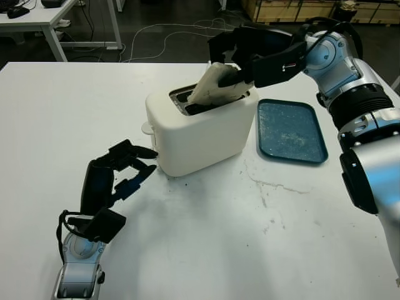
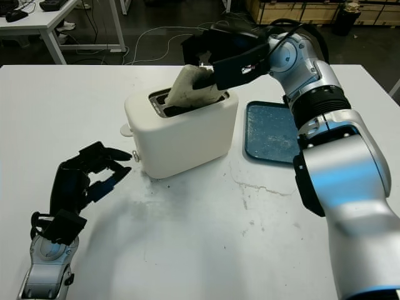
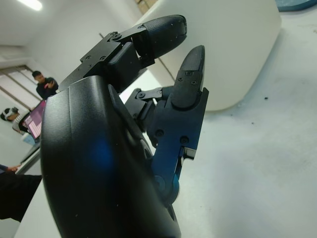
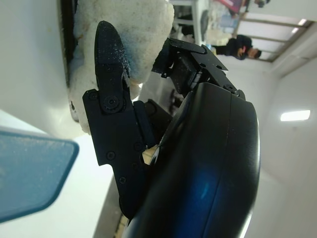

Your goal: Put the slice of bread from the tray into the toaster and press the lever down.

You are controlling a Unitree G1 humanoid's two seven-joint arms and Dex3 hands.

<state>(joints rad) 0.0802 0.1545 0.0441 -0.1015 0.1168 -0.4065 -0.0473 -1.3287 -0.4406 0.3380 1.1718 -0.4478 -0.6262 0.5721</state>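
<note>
Currently, the left robot hand [image 1: 128, 165] sits low over the white tabletop [image 1: 206, 250], just beside the toaster's left end, holding nothing; its fingertips [image 3: 190, 62] point toward the toaster wall and whether they touch it cannot be told. On that end of the casing, the lever [image 1: 147, 128] projects as a small white knob, sitting about halfway up the end wall.

Next, the white toaster [image 1: 200, 131] stands near the tabletop centre, its two slots facing up. The slice of bread [image 1: 215, 84] is tilted, its lower edge inside the slot nearer the robot and its upper part well above the casing.

The right robot hand [image 1: 240, 65] reaches in from the right, fingers clamped on the upper part of the slice of bread; the right wrist view shows one finger [image 4: 111, 74] pressed against the face of the slice.

Further right, the blue tray [image 1: 290, 131] lies flat on the tabletop, just beside the toaster, dusted with crumbs.
</note>
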